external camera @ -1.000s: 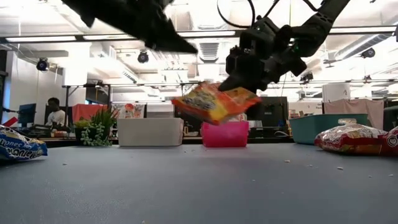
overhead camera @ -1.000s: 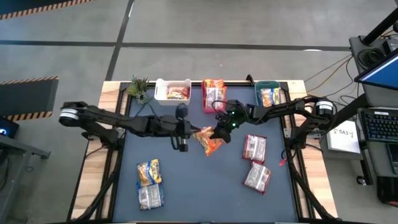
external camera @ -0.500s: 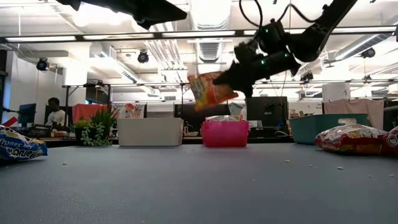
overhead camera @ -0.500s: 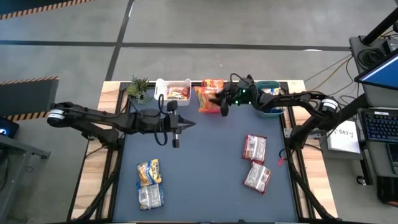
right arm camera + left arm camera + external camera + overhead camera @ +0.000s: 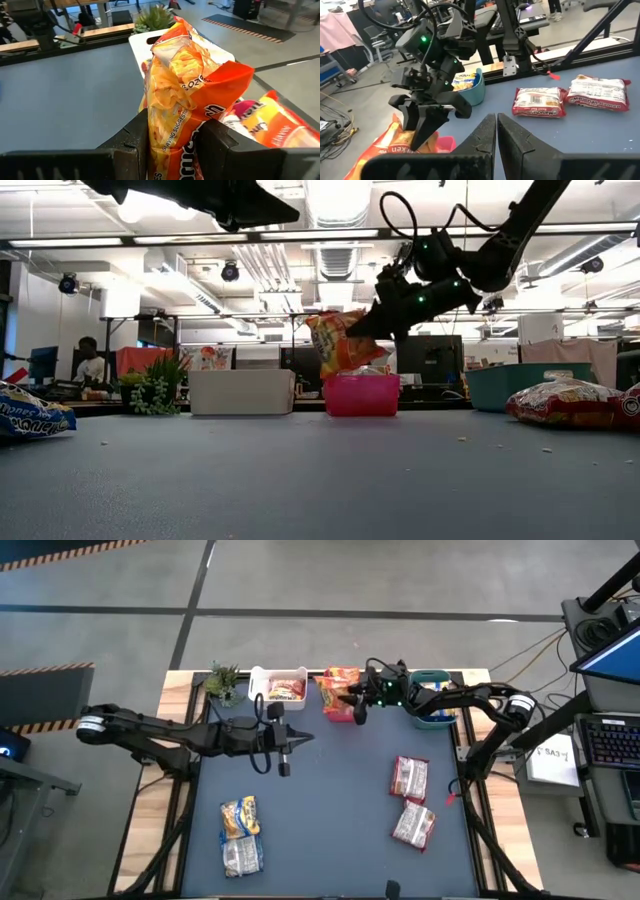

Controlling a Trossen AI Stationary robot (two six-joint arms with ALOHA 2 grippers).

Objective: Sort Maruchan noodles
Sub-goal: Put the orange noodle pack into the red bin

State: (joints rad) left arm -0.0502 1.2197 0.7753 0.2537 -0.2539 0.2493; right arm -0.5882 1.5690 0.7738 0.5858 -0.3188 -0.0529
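Worktop [image 5: 330, 830]: dark mat, three bins along the far edge, white [image 5: 277, 687], pink [image 5: 341, 708] and teal [image 5: 431, 693], each already holding packets. A plant [image 5: 223, 682] stands beside the white bin.

Left arm: it waits over the mat's left-centre, near the white bin. My left end effector [image 5: 283, 752] is closed and carries nothing.

Right arm: it reaches across to the pink bin. My right end effector [image 5: 356, 708] is clamped on an orange packet [image 5: 342, 343], which hangs crumpled in the air just above the pink bin, not yet resting in it. The right wrist view shows the packet pinched between both fingers [image 5: 224, 146], with another orange packet lying in the bin beneath.

Loose packets: two red-and-white ones [image 5: 409, 778] [image 5: 414, 825] lie right of centre; two more [image 5: 240, 816] [image 5: 241, 855] lie near the left front.

Step in hand, by my judgement: delivery of the orange packet to the pink bin. The next move calls for a short descent and release squarely over the bin, so the packet does not catch the rim. Four packets then remain to sort.
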